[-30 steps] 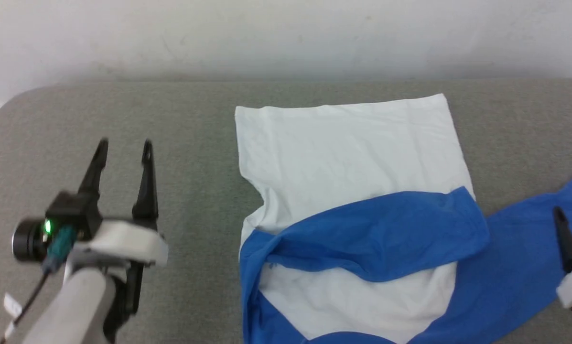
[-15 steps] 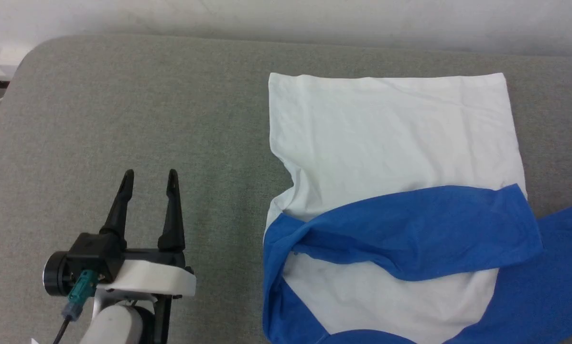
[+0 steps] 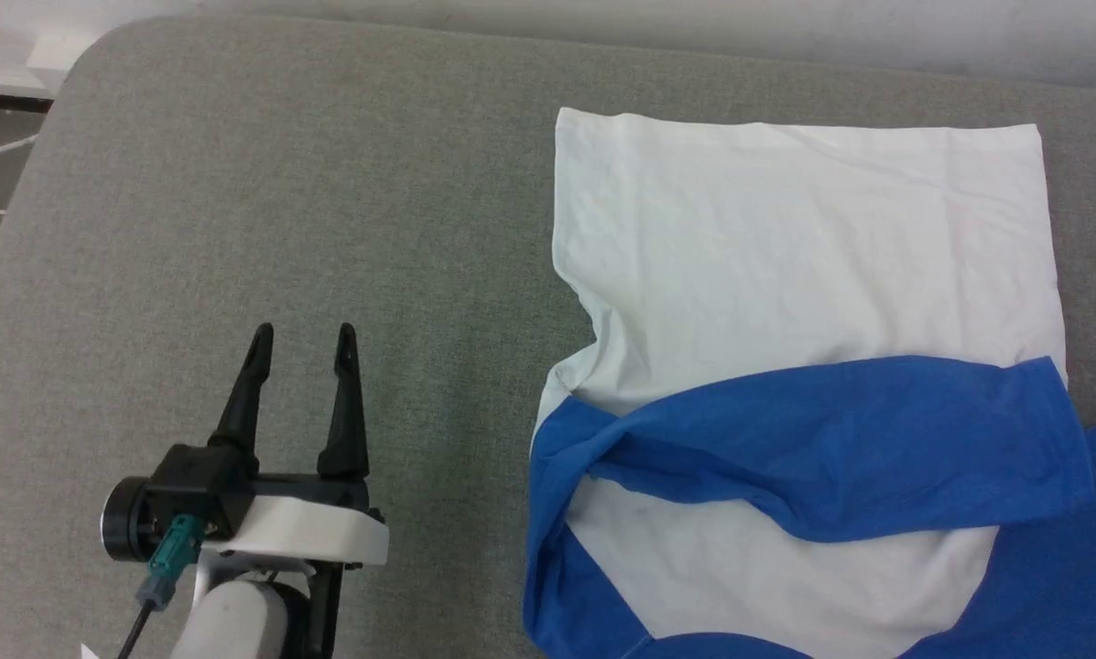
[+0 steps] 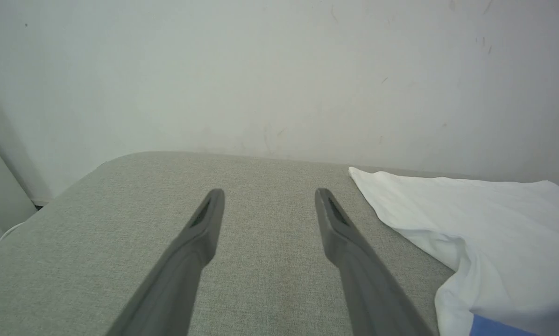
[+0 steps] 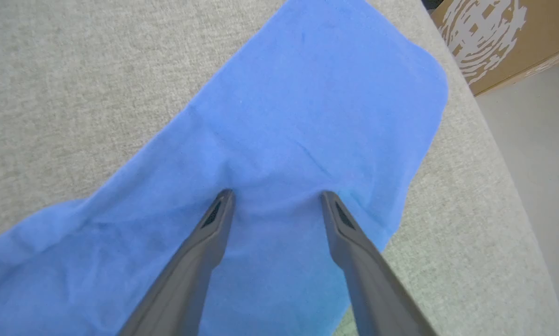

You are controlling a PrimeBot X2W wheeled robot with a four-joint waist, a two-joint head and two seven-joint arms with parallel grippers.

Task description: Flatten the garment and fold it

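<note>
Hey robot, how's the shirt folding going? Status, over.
Left gripper open, beside the garment over grey surface. Right gripper open above spread blue sleeve. Other sleeve folded across it. Nothing blocking.

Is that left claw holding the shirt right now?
No, the left gripper is open and empty, and a strip of bare grey surface separates it from the shirt.

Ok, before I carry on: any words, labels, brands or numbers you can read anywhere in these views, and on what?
No readable text anywhere.
Cardboard box, right wrist view: a blotchy white printed mark, no letters or numbers to make out.
Garment: the side showing is plain white and blue, no lettering in sight.
</note>
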